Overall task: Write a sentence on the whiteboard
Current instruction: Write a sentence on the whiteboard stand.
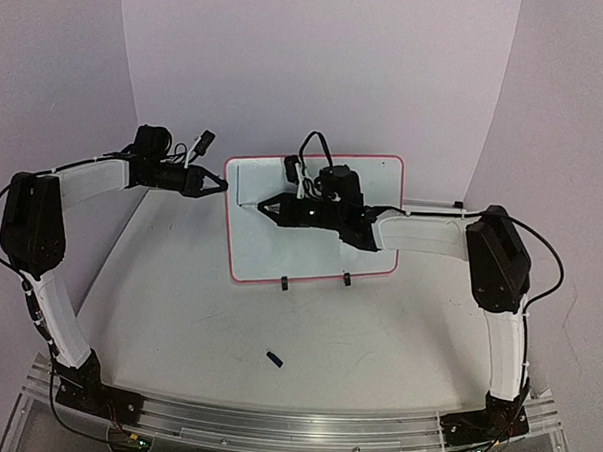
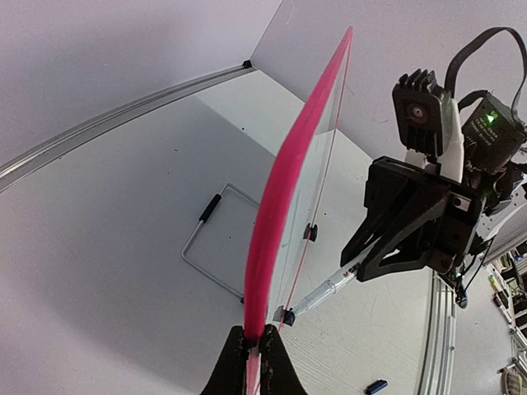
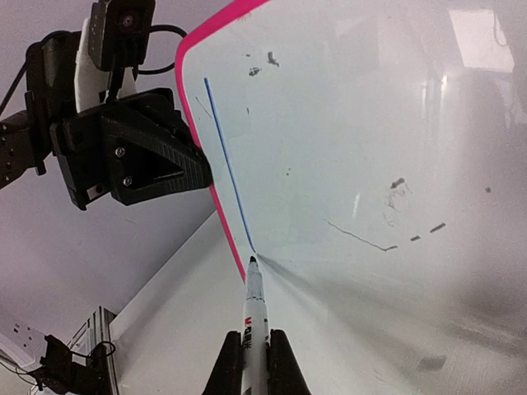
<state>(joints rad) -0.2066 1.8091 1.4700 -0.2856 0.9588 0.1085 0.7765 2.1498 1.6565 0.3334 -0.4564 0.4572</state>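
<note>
The whiteboard (image 1: pixel 280 250), white with a pink rim, stands upright at the table's middle back. My left gripper (image 1: pixel 221 185) is shut on its left rim (image 2: pixel 284 189), jaws pinching the pink edge (image 2: pixel 255 350). My right gripper (image 1: pixel 269 205) is shut on a marker (image 3: pixel 254 313), which also shows in the left wrist view (image 2: pixel 329 288). The marker tip touches the board near its left edge, at the lower end of one long straight blue stroke (image 3: pixel 226 156). That stroke is the only blue writing in view. The right wrist view shows the right gripper (image 3: pixel 255 354), the board face (image 3: pixel 370 123) and the left gripper (image 3: pixel 198 169).
A dark marker cap (image 1: pixel 274 358) lies on the table in front, and shows in the left wrist view (image 2: pixel 376 385). Two black clip feet (image 1: pixel 283 282) hold the board's lower rim. A wire stand (image 2: pixel 206 239) lies behind the board. Grey smudges (image 3: pixel 395 193) mark the board.
</note>
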